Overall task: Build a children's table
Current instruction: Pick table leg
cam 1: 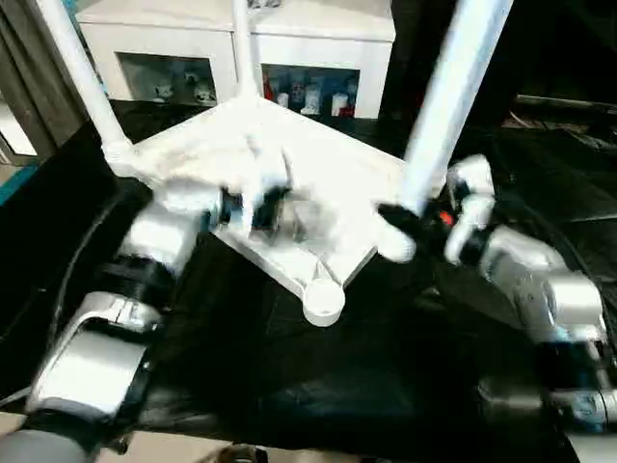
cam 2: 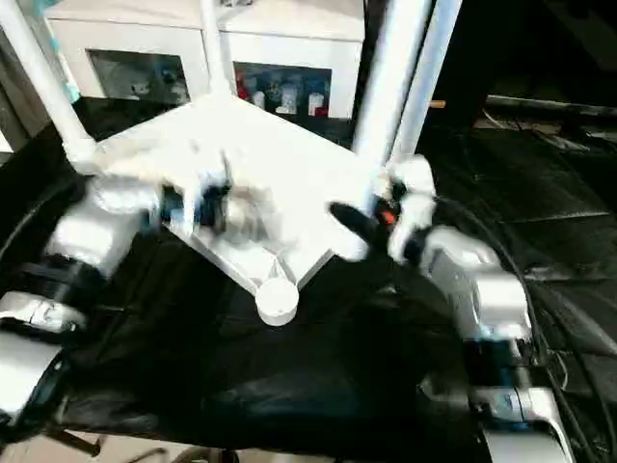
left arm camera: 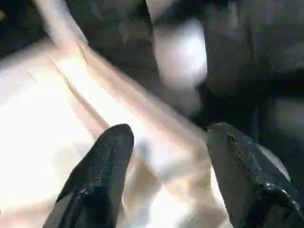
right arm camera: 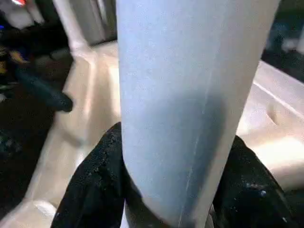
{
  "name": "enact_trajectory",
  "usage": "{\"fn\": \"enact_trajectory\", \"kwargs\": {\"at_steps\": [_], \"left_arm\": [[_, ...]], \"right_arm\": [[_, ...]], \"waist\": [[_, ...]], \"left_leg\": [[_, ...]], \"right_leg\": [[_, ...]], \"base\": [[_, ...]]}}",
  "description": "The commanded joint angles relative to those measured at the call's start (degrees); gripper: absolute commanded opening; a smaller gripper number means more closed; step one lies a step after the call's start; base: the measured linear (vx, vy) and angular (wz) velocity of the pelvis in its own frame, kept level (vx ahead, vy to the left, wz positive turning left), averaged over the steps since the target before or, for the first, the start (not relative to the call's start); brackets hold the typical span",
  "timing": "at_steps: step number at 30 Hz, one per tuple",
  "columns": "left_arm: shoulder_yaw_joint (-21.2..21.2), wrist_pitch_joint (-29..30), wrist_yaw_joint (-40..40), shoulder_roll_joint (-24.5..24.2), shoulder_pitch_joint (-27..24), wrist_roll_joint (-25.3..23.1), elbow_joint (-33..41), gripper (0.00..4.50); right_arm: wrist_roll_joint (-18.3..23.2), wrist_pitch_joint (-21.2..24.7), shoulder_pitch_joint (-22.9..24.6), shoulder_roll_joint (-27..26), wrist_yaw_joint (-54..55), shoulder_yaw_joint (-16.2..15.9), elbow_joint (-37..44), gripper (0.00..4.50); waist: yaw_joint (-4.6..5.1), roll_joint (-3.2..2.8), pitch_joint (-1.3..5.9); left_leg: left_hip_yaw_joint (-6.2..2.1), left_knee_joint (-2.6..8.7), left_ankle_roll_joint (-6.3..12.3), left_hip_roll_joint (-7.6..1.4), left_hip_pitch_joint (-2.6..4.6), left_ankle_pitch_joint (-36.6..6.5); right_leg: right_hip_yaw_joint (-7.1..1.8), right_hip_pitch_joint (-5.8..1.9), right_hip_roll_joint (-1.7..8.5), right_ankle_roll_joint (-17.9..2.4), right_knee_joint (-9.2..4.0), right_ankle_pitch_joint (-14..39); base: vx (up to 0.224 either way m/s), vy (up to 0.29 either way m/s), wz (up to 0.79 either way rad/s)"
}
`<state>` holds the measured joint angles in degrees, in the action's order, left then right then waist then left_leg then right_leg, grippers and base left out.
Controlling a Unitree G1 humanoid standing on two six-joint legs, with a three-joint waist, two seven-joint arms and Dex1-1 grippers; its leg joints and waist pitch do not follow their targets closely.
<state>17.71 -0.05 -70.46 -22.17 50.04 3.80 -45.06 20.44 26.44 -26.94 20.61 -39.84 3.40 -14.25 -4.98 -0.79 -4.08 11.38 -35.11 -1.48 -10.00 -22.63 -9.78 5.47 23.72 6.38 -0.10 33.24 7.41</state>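
Table top: the white table top [cam 1: 289,183] lies upside down on the black-sheeted table [cam 1: 318,386], turned so one corner points toward the robot.
Near corner: a round socket [cam 1: 324,302] at that corner stands empty, close to the front middle of the black sheet.
Standing legs: a white leg [cam 1: 82,82] rises from the top's left corner, tilted outward; another leg [cam 1: 243,48] stands at the far corner.
Right leg: a thick pale tube leg [cam 1: 448,96] stands up at the top's right corner.
Right gripper: the right gripper [right arm camera: 175,190] is clamped on a separate leg held up in front of that one, one black finger on each side of the tube.
Left gripper: the left gripper [left arm camera: 166,175] hovers over the ribbed underside of the top, near its front corner; its two black fingers [left arm camera: 102,166] are spread apart with nothing between them.
Behind: a white cabinet [cam 1: 241,43] with glass doors stands past the far edge of the black sheet, small coloured items on its shelf.
Forearms: the silver left forearm [cam 1: 145,260] reaches in from the left edge, the right one [cam 1: 540,280] from the right.
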Motion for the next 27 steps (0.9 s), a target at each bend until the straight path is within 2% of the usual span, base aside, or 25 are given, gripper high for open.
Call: {"fn": "enact_trajectory", "kwargs": {"at_steps": [1, 2, 3, 4, 6, 7, 8, 10, 13, 15, 17, 27], "left_arm": [[4.08, -6.13, 0.5, -1.72, 1.57, -6.92, -3.81, 2.85], [5.36, -7.83, 1.15, -2.3, 1.92, -8.88, -5.14, 2.85], [6.38, -9.19, 1.7, -2.77, 2.2, -10.4, -6.18, 2.85], [7.57, -10.95, 2.22, -3.28, 2.71, -12.08, -7.84, 2.85], [8.35, -12.44, 2.61, -3.54, 3.12, -13.13, -8.99, 2.85], [9.3, -13.95, 2.12, -3.64, 3.77, -13.93, -10.3, 2.85], [9.55, -14.51, 1.94, -3.61, 4.02, -14.12, -10.82, 2.85], [9.91, -14.78, 1.22, -3.73, 4.4, -14.32, -11.16, 2.85], [10.46, -16.38, 0.41, -3.9, 5.32, -15.25, -12.43, 2.85], [10.7, -18.39, 0.29, -3.91, 6.2, -16.32, -13.97, 2.85], [9.93, -20.34, -0.42, -3.42, 7.47, -16.36, -16.23, 2.85], [8.23, -20.98, -5.01, -4.05, 9.88, -14.95, -17.98, 2.85]], "right_arm": [[-1.27, -1.71, 0.69, 0.79, 0.37, -0.31, 1.7, 1.89], [-1.42, -1.81, 1.08, 0.83, 0.41, -0.33, 1.98, 1.89], [-1.52, -1.87, 1.39, 0.84, 0.46, -0.32, 2.2, 1.89], [-1.77, -2.18, 1.84, 0.85, 0.71, -0.33, 2.47, 1.89], [-1.94, -2.33, 2.27, 0.97, 0.84, -0.4, 2.8, 1.89], [-2.14, -2.72, 2.82, 1.09, 1.18, -0.47, 3.15, 1.89], [-2.19, -2.9, 2.93, 1.08, 1.32, -0.49, 3.17, 1.89], [-2.19, -2.96, 3.09, 1.11, 1.44, -0.42, 3.31, 1.89], [-2.24, -3.12, 3.38, 1.18, 1.6, -0.37, 3.54, 1.89], [-2.34, -3.09, 3.54, 1.15, 1.53, -0.25, 3.75, 1.89], [-2.27, -3.05, 3.8, 1.21, 1.37, -0.28, 4.19, 1.89], [-2.11, -2.69, 4.24, 1.3, 0.7, -0.77, 5.03, 1.89]], "waist": [[0.15, 0.48, 5.5], [0.46, -0.29, 5.29], [0.63, 0.04, 5.38], [0.66, -0.4, 5.38], [0.86, -0.26, 5.37], [0.95, -0.51, 5.29], [1.14, -0.3, 5.21], [1.34, -0.43, 5.18], [1.65, -0.29, 5.14], [1.78, -0.23, 5.11], [1.88, -0.13, 5.11], [1.67, -0.23, 5.1]], "left_leg": [[-1.42, 4.4, -0.31, -2.87, 1.64, -11.86], [-1.47, 4.52, -0.34, -2.82, 1.63, -13.19], [-1.58, 4.53, -0.49, -2.78, 1.65, -14.23], [-1.57, 4.5, -0.61, -2.81, 1.82, -14.62], [-1.55, 4.52, -0.88, -2.82, 1.91, -15.45], [-1.61, 4.55, -1.0, -2.88, 1.93, -15.79], [-1.57, 4.55, -0.95, -2.82, 1.86, -16.46], [-1.65, 4.59, -1.04, -2.87, 1.96, -17.42], [-1.64, 4.57, -0.93, -2.85, 2.0, -18.18], [-1.69, 4.58, -0.76, -2.78, 1.87, -18.41], [-1.68, 4.49, -0.77, -2.7, 2.07, -18.97], [-1.56, 4.57, -0.58, -2.96, 2.24, -18.8]], "right_leg": [[-2.67, -3.25, 3.11, -10.87, -2.87, 15.86], [-2.61, -3.03, 2.78, -10.56, -3.4, 16.57], [-2.59, -3.29, 2.91, -10.36, -3.24, 17.23], [-2.62, -3.17, 2.96, -10.39, -3.27, 17.54], [-2.58, -3.2, 3.03, -10.59, -3.48, 18.44], [-2.56, -3.12, 2.99, -11.24, -3.47, 18.56], [-2.48, -3.15, 2.89, -11.31, -3.58, 19.17], [-2.46, -3.1, 2.97, -11.7, -3.66, 19.94], [-2.45, -3.11, 2.95, -11.9, -3.75, 20.64], [-2.38, -3.22, 2.94, -11.55, -3.86, 21.47], [-2.34, -3.16, 3.0, -11.32, -4.08, 22.82], [-2.47, -3.04, 2.98, -13.28, -3.67, 20.03]], "base": [[0.0, 0.0, 0.0], [0.0, 0.0, 0.0], [0.0, 0.0, 0.0], [0.0, 0.0, 0.0], [0.0, 0.0, 0.0], [0.0, 0.0, 0.0], [0.0, 0.0, 0.0], [0.0, 0.0, 0.0], [0.0, 0.0, 0.0], [0.0, 0.0, 0.0], [0.0, 0.0, 0.0], [0.0, 0.0, 0.0]]}}
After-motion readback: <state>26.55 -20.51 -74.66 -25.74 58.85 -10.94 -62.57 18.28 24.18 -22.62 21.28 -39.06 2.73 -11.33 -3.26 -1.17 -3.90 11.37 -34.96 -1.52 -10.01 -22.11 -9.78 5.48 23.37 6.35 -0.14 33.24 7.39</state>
